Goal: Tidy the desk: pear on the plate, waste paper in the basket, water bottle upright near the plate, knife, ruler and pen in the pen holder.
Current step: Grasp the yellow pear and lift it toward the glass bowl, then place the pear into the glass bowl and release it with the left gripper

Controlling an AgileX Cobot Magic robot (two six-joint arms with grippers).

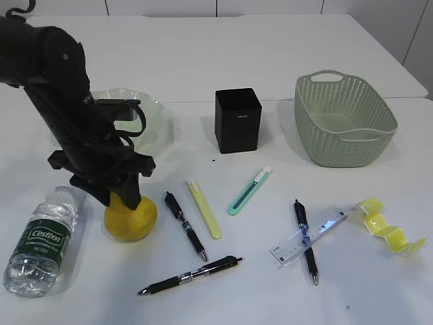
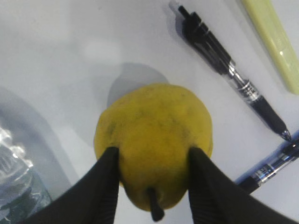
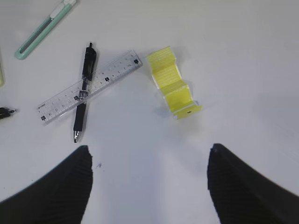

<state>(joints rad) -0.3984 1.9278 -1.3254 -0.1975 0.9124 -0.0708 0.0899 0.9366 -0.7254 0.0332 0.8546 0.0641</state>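
Observation:
The yellow pear point(image 1: 133, 220) point(image 2: 154, 126) hangs just above the desk point(image 1: 270, 298), stem towards the left wrist camera. My left gripper point(image 1: 123, 198) point(image 2: 152, 154) is shut on it, one black finger pressed against each side. The ruffled plate point(image 1: 157, 112) lies behind the left arm. The water bottle point(image 1: 40, 240) point(image 2: 14, 191) lies on its side left of the pear. My right gripper point(image 3: 149, 151) hangs open over bare desk, near the ruler point(image 3: 107, 77) point(image 1: 323, 225), a pen point(image 3: 83, 93) lying across it, and the yellow waste paper point(image 3: 173, 86) point(image 1: 389, 227).
The black pen holder point(image 1: 237, 120) stands at centre back, the green basket point(image 1: 345, 122) at back right. A mint knife point(image 1: 249, 191) point(image 3: 42, 30), a yellow knife point(image 1: 204, 208) and two more pens point(image 1: 184, 225) point(image 1: 193, 274) lie mid-desk.

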